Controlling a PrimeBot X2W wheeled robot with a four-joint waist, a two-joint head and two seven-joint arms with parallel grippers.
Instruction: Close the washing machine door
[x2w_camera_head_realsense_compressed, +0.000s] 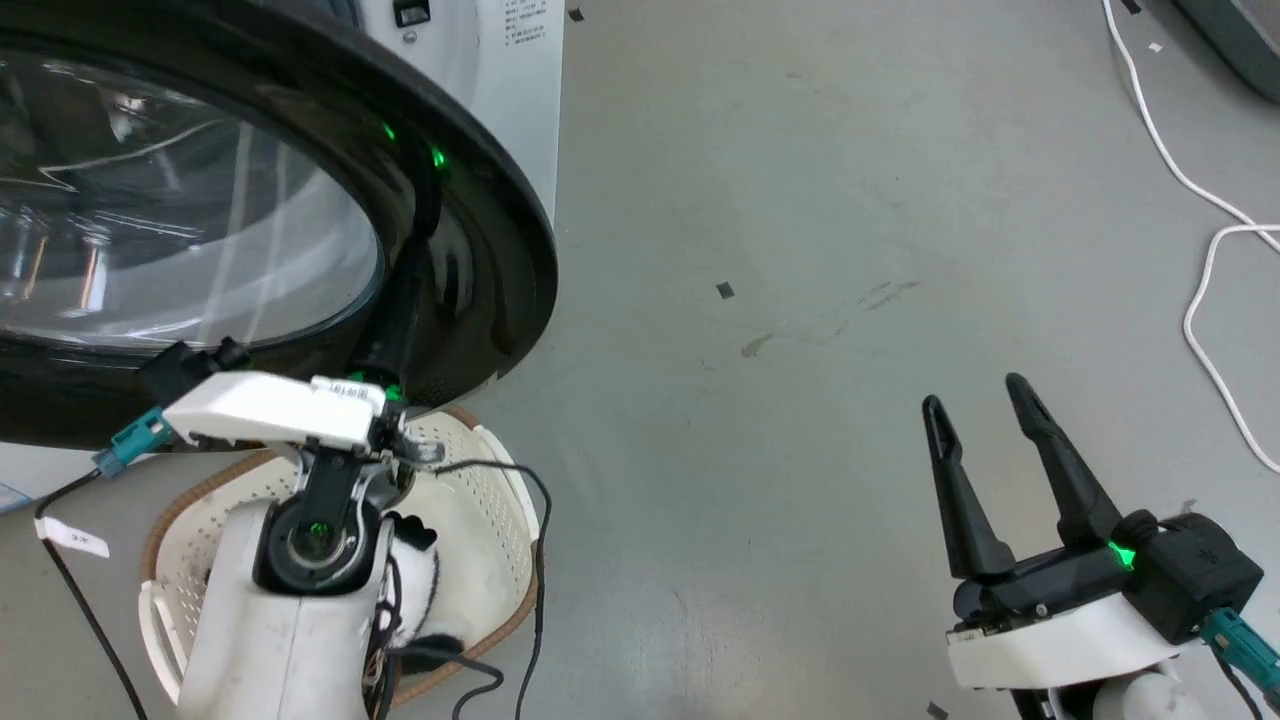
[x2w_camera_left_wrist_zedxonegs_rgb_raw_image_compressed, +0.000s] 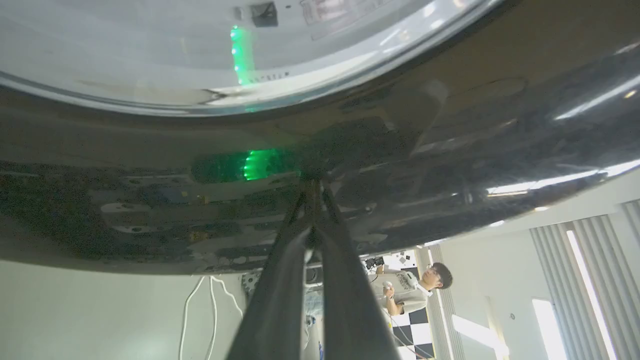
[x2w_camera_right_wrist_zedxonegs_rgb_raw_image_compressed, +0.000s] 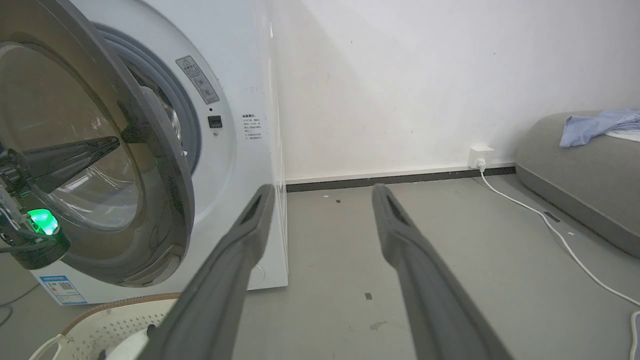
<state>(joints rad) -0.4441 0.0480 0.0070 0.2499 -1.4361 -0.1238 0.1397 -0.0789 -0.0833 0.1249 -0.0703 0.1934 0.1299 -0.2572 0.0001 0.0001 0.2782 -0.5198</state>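
The washing machine door (x2w_camera_head_realsense_compressed: 505, 260), a black-rimmed disc with a clear glass bowl, stands ajar in front of the white washing machine (x2w_camera_head_realsense_compressed: 515, 90). My left gripper (x2w_camera_head_realsense_compressed: 420, 230) is shut, its two fingers together and their tips pressed against the door's glossy black rim (x2w_camera_left_wrist_zedxonegs_rgb_raw_image_compressed: 410, 165); the left gripper (x2w_camera_left_wrist_zedxonegs_rgb_raw_image_compressed: 312, 187) holds nothing. In the right wrist view the door (x2w_camera_right_wrist_zedxonegs_rgb_raw_image_compressed: 165, 220) swings out from the washing machine (x2w_camera_right_wrist_zedxonegs_rgb_raw_image_compressed: 235, 150), with the grey gasket and a strip of the drum showing in the gap. My right gripper (x2w_camera_head_realsense_compressed: 977, 393) hangs open over bare floor, right of the machine; the right gripper (x2w_camera_right_wrist_zedxonegs_rgb_raw_image_compressed: 322, 190) is empty.
A cream perforated basket (x2w_camera_head_realsense_compressed: 480, 500) sits on the floor under my left forearm, below the door. A white cable (x2w_camera_head_realsense_compressed: 1195, 300) runs along the floor at the right to a wall socket (x2w_camera_right_wrist_zedxonegs_rgb_raw_image_compressed: 480, 156). A grey cushion (x2w_camera_right_wrist_zedxonegs_rgb_raw_image_compressed: 575, 190) lies far right. A person (x2w_camera_left_wrist_zedxonegs_rgb_raw_image_compressed: 415, 290) stands behind.
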